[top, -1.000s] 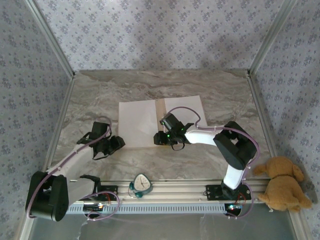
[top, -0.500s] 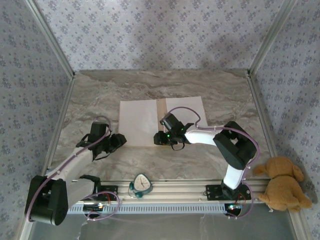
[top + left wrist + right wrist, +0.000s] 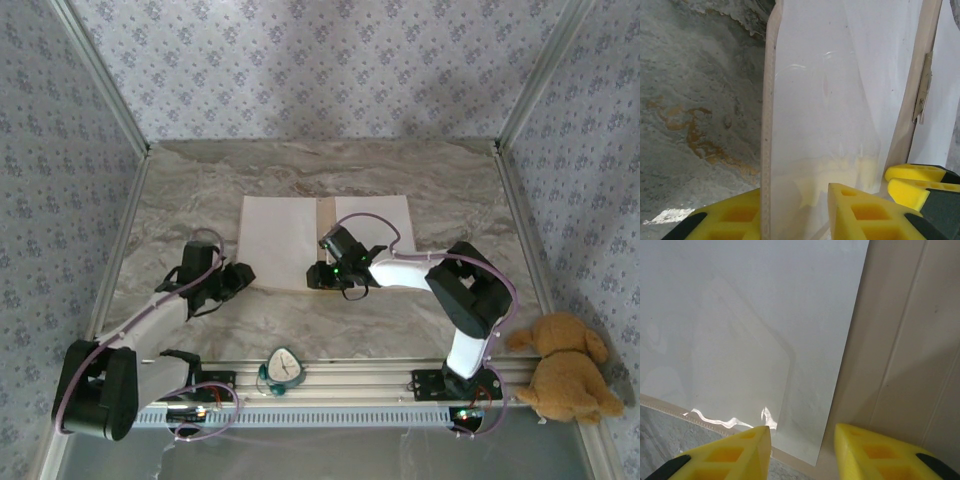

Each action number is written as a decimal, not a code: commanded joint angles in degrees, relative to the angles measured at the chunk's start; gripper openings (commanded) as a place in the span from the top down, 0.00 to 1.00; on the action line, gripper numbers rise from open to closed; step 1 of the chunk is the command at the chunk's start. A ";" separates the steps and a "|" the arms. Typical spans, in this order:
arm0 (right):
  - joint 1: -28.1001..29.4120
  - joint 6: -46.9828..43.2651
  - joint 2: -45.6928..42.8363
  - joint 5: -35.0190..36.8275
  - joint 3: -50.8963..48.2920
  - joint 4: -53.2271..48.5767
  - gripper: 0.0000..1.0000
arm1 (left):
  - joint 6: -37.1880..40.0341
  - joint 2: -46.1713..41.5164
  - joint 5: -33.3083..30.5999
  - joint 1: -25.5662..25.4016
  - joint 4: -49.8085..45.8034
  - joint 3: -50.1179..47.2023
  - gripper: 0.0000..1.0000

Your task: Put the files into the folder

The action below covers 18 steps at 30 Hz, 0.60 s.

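Files [image 3: 281,240] lie inside the open folder [image 3: 324,215] at mid-table. Your left gripper [image 3: 794,205] straddles its left edge and your right gripper [image 3: 801,440] its near edge, both part open and empty. Catch the folder alone, not paper; fold slowly.

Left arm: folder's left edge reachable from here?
Likely yes: the left gripper straddles the left edge of the folder at its near corner, nothing between; the right gripper sits apart, by the centre fold.
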 commanded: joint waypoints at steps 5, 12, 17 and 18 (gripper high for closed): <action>-0.59 0.16 0.60 -1.92 3.68 -3.27 0.61 | 1.07 -0.05 1.39 -0.01 1.39 0.48 0.77; -2.92 -0.29 -4.79 -4.45 8.67 -8.90 0.47 | 6.38 -7.06 -3.82 -0.01 -11.81 6.03 0.85; -5.26 -2.06 -10.15 -6.50 11.75 -14.92 0.30 | 9.13 -10.65 -6.47 -0.44 -21.75 12.85 0.89; -5.88 -2.30 -11.65 -7.13 11.98 -15.65 0.28 | 9.88 -10.94 -7.59 -0.59 -24.13 14.57 0.89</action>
